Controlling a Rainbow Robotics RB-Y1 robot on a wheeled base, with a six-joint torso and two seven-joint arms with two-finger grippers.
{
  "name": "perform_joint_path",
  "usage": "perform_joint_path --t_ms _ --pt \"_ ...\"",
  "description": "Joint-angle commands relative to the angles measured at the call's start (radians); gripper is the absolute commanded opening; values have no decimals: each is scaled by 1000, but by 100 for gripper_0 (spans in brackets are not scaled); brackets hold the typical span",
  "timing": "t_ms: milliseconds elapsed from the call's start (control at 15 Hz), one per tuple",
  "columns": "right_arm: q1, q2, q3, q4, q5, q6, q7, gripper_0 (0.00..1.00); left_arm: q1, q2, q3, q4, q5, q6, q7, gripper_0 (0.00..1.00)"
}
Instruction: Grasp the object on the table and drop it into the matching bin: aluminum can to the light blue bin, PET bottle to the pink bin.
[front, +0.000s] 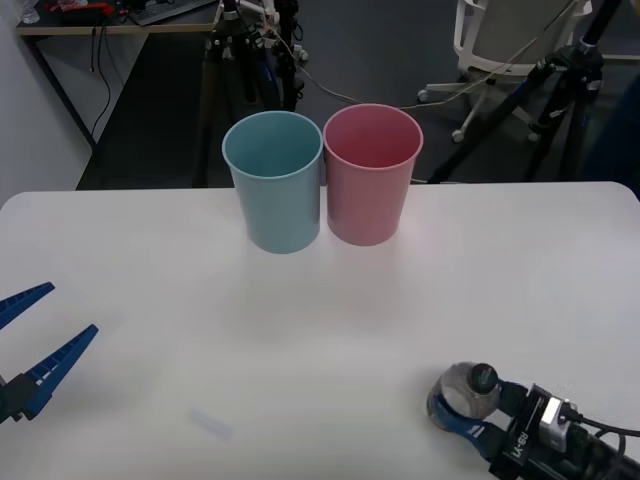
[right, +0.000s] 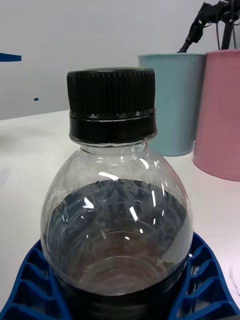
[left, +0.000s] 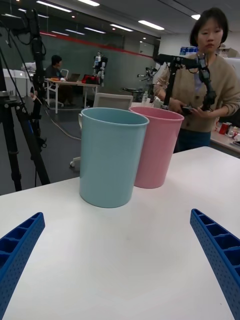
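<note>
PET bottle (front: 468, 392) standing upright on the counter (front: 320, 330), its dark cap uppermost and its long axis vertical. It sits directly between the blue ribbed fingers (right: 30, 280) of my right hand (front: 458, 410), which curve around its lower body on both sides; in my judgement the fingers are pinching it, though whether the bottle is bearing on the counter or just clear of it cannot be told. From this hand, the pink bin (front: 371, 172) lies well ahead and somewhat toward my left, with the light blue bin (front: 274, 180) touching or nearly touching it on its far side. Both bins stand upright with open mouths higher than the bottle's cap, so the coming move, as I judge it, calls for a lift before any travel forward. My left hand (front: 35, 335) waits near my side of the counter, fingers spread wide, well apart from the bottle; the right hand is plainly the nearer one.
</note>
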Motion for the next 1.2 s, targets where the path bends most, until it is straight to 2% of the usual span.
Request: perform_joint_path --t_ms 67,400,600,800,1067,1200 --pt "96 -64 -17 -119 -88 66 -10 0 0 0 0 0 0 0 0 100" --pt "192 -207 -80 -305 -264 177 -45 0 0 0 0 0 0 0 0 100" --pt "222 -319 -101 -394 -371 257 -70 0 0 0 0 0 0 0 0 100" --pt "256 -454 -112 -504 -520 356 -84 0 0 0 0 0 0 0 0 100" --pt "268 -597 -182 -682 -675 516 -102 0 0 0 0 0 0 0 0 100" --pt "267 -693 -213 -766 -792 602 -113 0 0 0 0 0 0 0 0 100"
